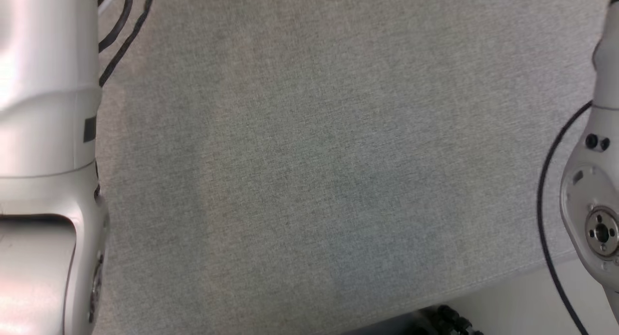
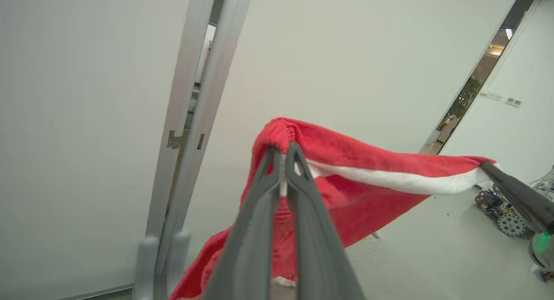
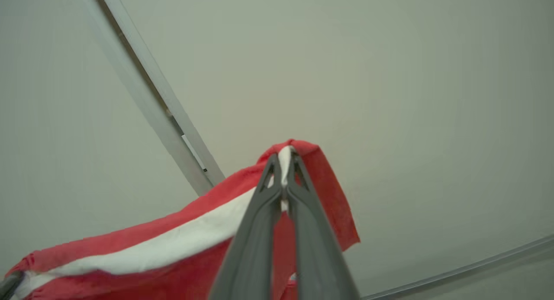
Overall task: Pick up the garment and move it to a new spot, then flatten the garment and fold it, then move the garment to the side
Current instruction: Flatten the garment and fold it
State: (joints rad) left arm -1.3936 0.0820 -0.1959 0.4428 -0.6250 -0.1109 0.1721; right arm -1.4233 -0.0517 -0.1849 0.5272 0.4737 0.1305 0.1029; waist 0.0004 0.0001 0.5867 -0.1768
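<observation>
Red white-striped garment (image 2: pixel 368 155), perhaps fleece, stretched

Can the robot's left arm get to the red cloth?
Yes, it looks so: the left pincer is shut on one end of the cloth. The right pincer grips the other end, and nothing blocks either.

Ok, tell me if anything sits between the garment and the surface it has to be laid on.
Nothing visible does. The left gripper and the right gripper are both shut on the red garment, holding it stretched between them in the air. The stretch of grey surface in the head view has nothing lying on it.
</observation>
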